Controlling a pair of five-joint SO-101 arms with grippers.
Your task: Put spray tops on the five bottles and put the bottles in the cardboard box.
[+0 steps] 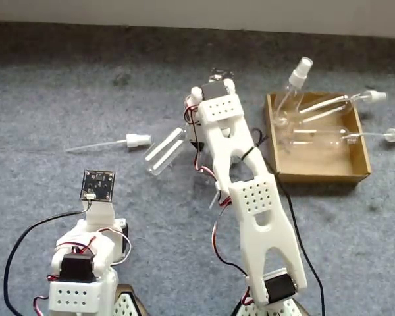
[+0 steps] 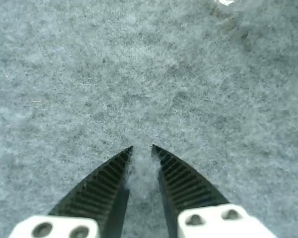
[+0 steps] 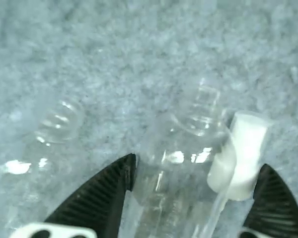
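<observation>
Bare desk (image 1: 52, 99) is lying open on the far left. A spray top (image 1: 135, 139) and an uncapped bottle (image 1: 164, 151) are lying left of centre. The right arm (image 1: 240, 164) is stretching across the middle, barring the way to the cardboard box (image 1: 316, 174), whose floor three capped bottles (image 1: 316, 138) are crowding.
</observation>
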